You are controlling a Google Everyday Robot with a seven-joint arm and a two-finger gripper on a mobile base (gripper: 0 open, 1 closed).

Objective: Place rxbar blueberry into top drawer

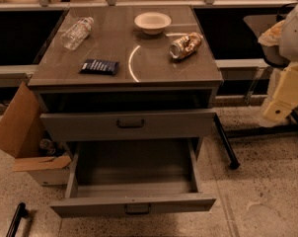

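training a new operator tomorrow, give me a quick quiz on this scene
1. True or false: the bar lies on the cabinet top, not in the open drawer.
2. Where is the gripper? A over the bar; B inside the drawer; C at the picture's right edge, beside the cabinet.
3. Fill in: the thing nearest the bar is the ___.
Key: 1 true; 2 C; 3 bottle.
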